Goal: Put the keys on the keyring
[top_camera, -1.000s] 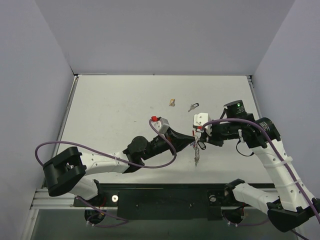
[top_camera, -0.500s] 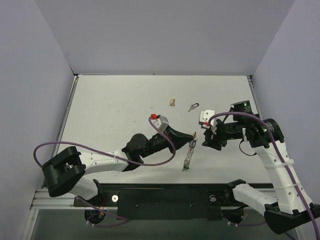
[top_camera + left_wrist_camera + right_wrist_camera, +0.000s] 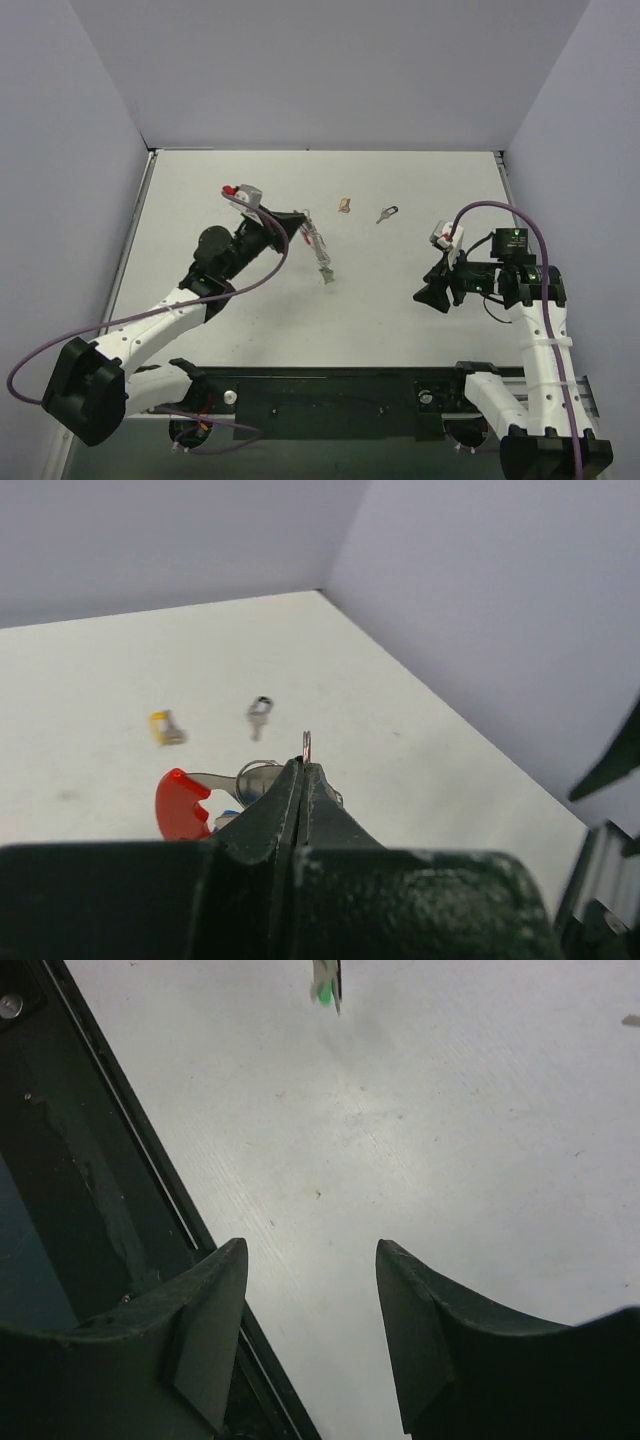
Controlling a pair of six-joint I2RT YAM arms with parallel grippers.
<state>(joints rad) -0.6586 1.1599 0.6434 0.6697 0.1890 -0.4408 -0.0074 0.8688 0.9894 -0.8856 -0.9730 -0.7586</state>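
Two arms over the table point(image 3: 190, 200): the left stretches toward the far edge, left gripper point(image 3: 298, 217) fingers pressed together, pinching the dangling keyring point(image 3: 320, 255). The right folds by the right edge, right gripper point(image 3: 432, 295) fingers spread. A key point(image 3: 386, 214) lies near the far edge.

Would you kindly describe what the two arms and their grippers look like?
The left arm and right arm have white links with black joints, and a purple cable loops along each. The left gripper and right gripper have black, tapering fingers. A small white block sits at each wrist.
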